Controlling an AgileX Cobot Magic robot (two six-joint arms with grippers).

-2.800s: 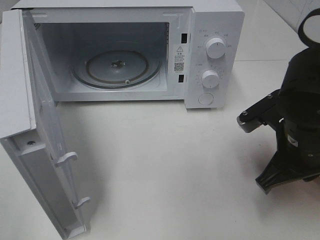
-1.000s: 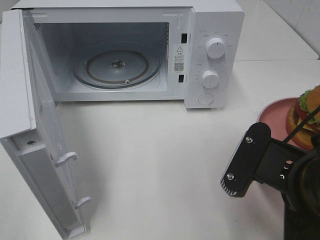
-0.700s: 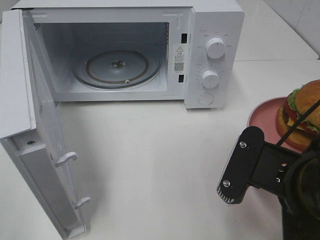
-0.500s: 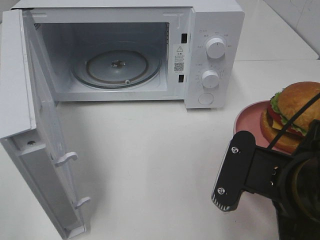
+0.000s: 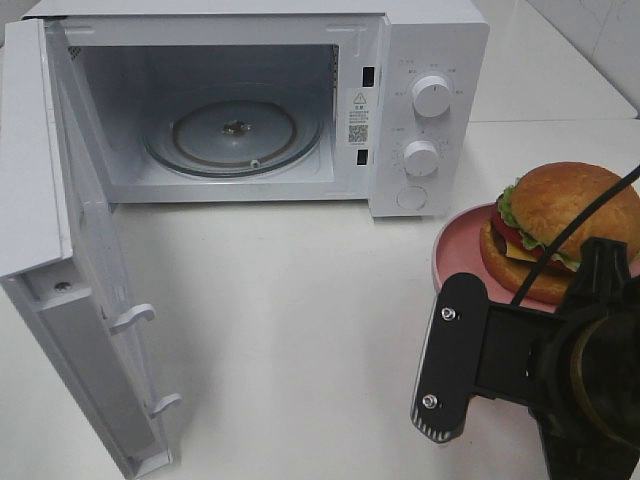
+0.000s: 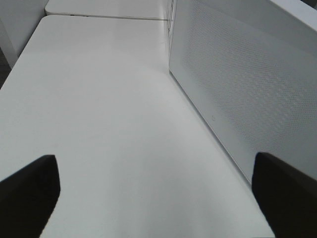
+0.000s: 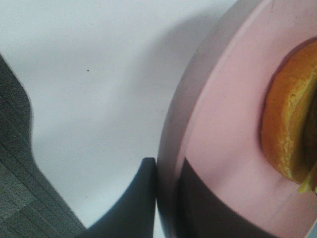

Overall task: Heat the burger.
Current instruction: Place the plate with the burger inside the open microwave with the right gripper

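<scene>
The burger, with a glossy bun, lettuce, tomato and cheese, sits on a round pink plate at the right of the exterior view. My right gripper is shut on the plate's rim, held above the table. In the right wrist view the gripper clamps the pink plate, one finger below the rim and one on top, with the burger at the edge. The left gripper stands open beside the microwave door and holds nothing.
The white microwave stands at the back with its door swung wide open to the left. Its glass turntable lies bare inside. White table stretches in front of it.
The right arm has carried the plate and burger leftward into view, closer to the microwave's front. The left gripper has not moved.
</scene>
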